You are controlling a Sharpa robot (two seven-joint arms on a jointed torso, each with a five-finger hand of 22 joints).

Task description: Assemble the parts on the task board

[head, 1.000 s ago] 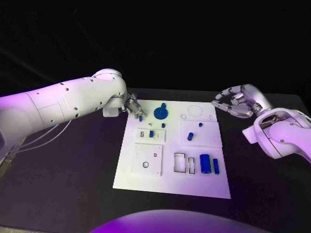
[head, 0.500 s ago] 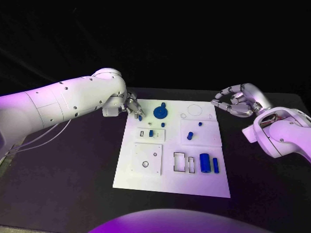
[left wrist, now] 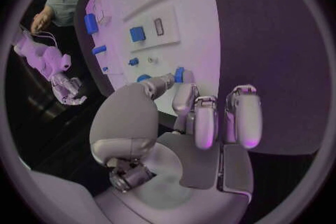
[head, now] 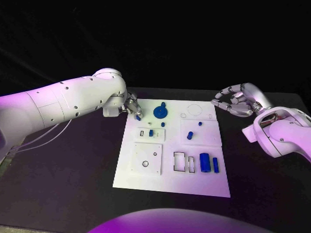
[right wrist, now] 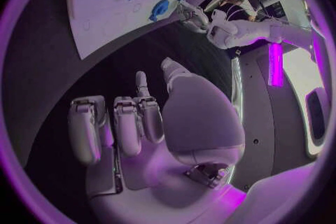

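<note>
We find the table (head: 71, 170) carrying the board (head: 173, 182) at its middle, lying flat. The left arm (head: 57, 104) reaches in over the board's far left corner; the right arm (head: 288, 138) stands off the board's right edge.

The left hand (head: 132, 106) sits at that far left corner. In the left wrist view the same hand (left wrist: 189, 117) has thumb and a finger brought together on a small blue part (left wrist: 180, 74), with the other fingers (left wrist: 241, 117) curled in toward the palm; we record the part as pinched at the fingertips, just over the board's edge. From the head it shows as a blue speck (head: 138, 117) directly under the hand.

The right hand (head: 236, 102) hovers beyond the board's far right corner, apart from it, fingers curled inward around nothing we can see. The right wrist view shows its fingers (right wrist: 115, 123) bent in and clear of the board (right wrist: 105, 5).

On the board, a blue disc (head: 160, 113) lies just beside the left hand. A block (head: 204, 163) and a thinner bar (head: 215, 166) lie side by side near the right edge, well apart from both hands. A small peg (head: 190, 136) stands near the middle, and another small piece (head: 151, 132) sits left of it.
</note>
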